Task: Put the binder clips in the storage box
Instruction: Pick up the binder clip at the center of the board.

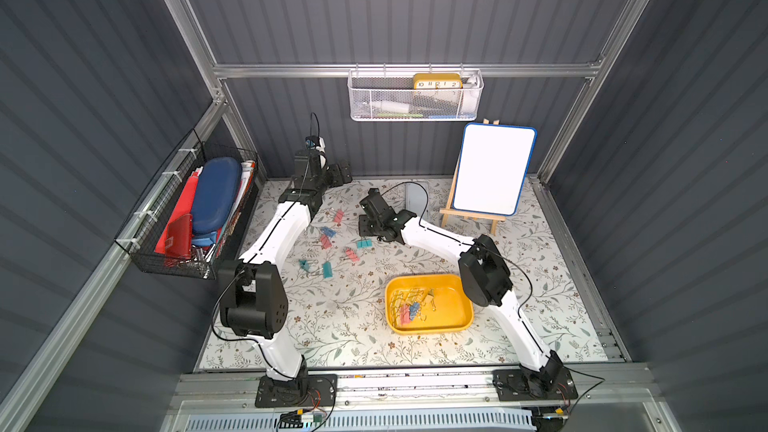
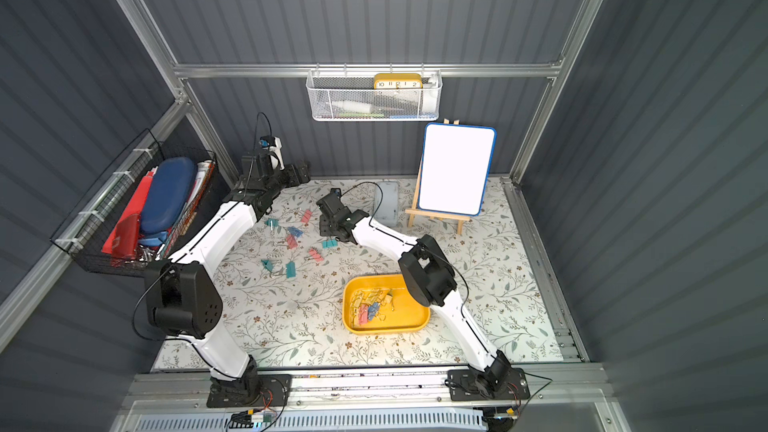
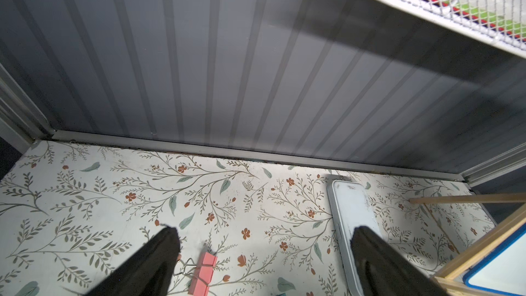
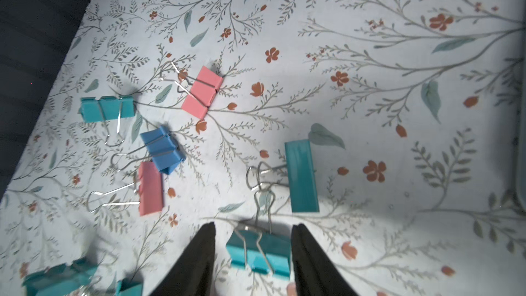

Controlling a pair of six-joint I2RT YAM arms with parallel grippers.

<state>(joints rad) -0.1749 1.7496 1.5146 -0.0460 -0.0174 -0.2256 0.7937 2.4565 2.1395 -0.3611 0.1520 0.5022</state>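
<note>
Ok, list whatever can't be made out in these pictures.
- Binder clips in the storage box: top views, too small and heaped to count; the right arm covers one corner.
- Teal clips: right wrist view, blurred and cut by the frame edge.
- White mesh basket contents: top views, mesh hides them.
- Right gripper fingertips: top views, hidden under its wrist.

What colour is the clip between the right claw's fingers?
The clip is teal; the right wrist view shows it best.

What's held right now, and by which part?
Nothing yet. The right gripper straddles the body of a teal binder clip, one gap showing; the left gripper is open, empty.
</note>
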